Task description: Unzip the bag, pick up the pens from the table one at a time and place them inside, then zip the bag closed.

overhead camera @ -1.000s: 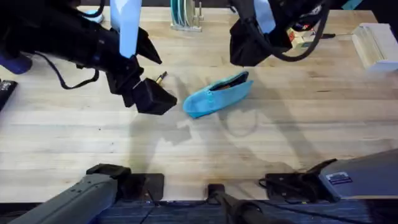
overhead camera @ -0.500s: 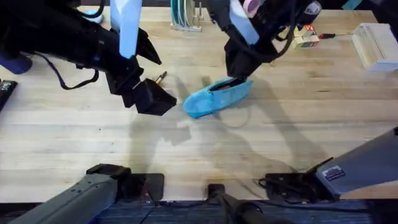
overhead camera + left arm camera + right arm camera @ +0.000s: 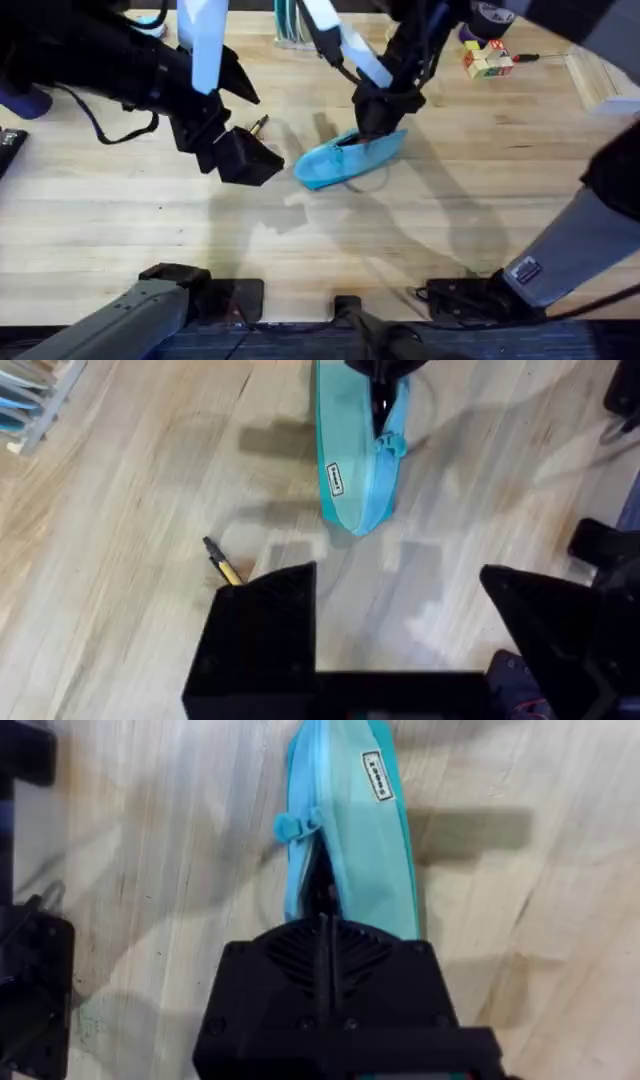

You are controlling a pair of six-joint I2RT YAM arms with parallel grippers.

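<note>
Bag (image 3: 348,158) lies mid-surface, slightly far of centre, long axis running near-left to far-right. Light blue, small white label on its side, zip partly open along the top edge w/ dark gap showing in right wrist view; blue pull tab (image 3: 297,823) sits beside the gap.

R claw (image 3: 378,122) is down on the far-right end of the bag. Fingers pressed together in right wrist view, tips at or in the zip opening; can't tell if they pinch fabric or just touch it.

L claw (image 3: 245,160) is high over the surface, just left of the bag, apart from it. Jaws wide apart in left wrist view, nothing between them.

One pen (image 3: 258,125), yellow-orange w/ dark tip, lies on the surface (image 3: 120,230) just far of L claw, left of the bag; part hidden behind a finger (image 3: 262,630) in left wrist view.

Coloured blocks (image 3: 482,58) far right, well apart from the bag.
</note>
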